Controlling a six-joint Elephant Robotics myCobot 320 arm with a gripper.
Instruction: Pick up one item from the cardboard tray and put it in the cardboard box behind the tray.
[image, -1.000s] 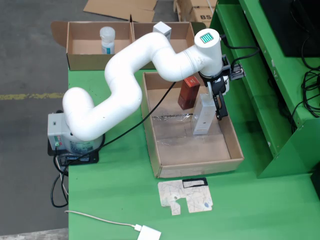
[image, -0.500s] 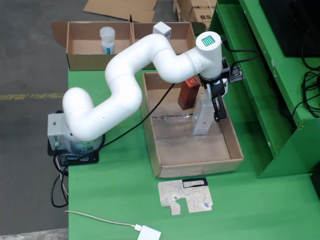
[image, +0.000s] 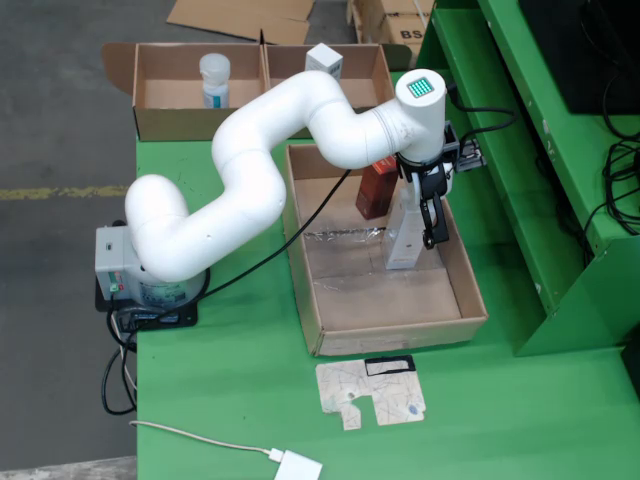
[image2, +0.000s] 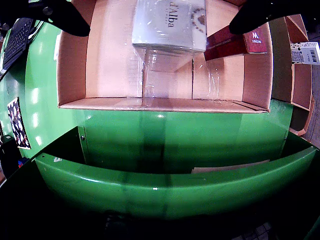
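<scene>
In the fixed overhead view, the white jointed robot arm (image: 270, 150) reaches from its base at the left of the green table (image: 230, 390) over the shallow open cardboard tray (image: 470, 290). Its black pincer (image: 420, 215) hangs at the tray's right side, around the top of a tall white carton wrapped in clear film (image: 403, 235) that stands upright on the tray floor. A dark red rectangular carton (image: 376, 190) stands just beside and behind the white one, toward the tray's far wall.

In the wrist view, the white carton (image2: 169, 22) sits at the top centre, between the two black fingertips (image2: 60, 15), which show at the upper left and upper right corners. Both tips stand well clear of the carton's sides, so the pincer is spread apart and grips nothing.

Behind the tray in the overhead view sits the two-compartment cardboard box (image: 160, 105); a white bottle with a blue label (image: 215, 80) stands in its left compartment and a small grey-white carton (image: 325, 60) in its right.
</scene>
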